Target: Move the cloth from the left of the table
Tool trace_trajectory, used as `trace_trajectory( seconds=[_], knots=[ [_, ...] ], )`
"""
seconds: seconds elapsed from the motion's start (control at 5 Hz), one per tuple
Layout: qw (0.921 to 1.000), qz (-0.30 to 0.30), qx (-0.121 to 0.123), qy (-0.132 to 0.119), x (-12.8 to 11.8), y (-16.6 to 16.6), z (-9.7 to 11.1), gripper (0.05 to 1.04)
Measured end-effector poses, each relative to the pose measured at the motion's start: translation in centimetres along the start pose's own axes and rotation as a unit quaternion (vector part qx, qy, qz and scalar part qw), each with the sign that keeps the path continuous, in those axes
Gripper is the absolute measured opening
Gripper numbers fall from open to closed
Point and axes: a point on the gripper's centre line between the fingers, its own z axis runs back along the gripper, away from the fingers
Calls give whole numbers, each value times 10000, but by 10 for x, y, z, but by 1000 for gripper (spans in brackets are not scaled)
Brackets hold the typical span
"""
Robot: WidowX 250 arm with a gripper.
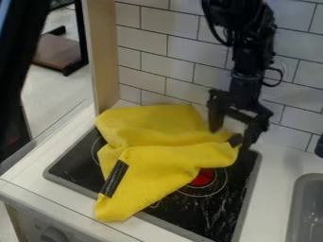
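- One yellow cloth [157,160] lies rumpled across the left of the hob [217,212], one corner past its near edge.
- Claw [231,138] at the cloth's right end, fingers well apart, seemingly gripping nothing.
- Sink [294,208] right.

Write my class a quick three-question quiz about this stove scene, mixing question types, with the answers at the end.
1. What colour is the cloth?
2. True or false: the gripper is open.
3. The cloth lies mostly on: A) the sink; B) the stove; C) the floor.

Key: 1 yellow; 2 true; 3 B.
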Motion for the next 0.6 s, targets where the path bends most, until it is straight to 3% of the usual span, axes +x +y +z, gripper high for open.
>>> trace_trajectory(
  seconds=[0.2,0.4,0.6],
  knots=[
    [9985,53,-138,-525,-14,8,33,999],
    [9957,303,-218,-846,-34,24,48,999],
    [9934,611,-217,-949,-44,47,47,999]
  ],
)
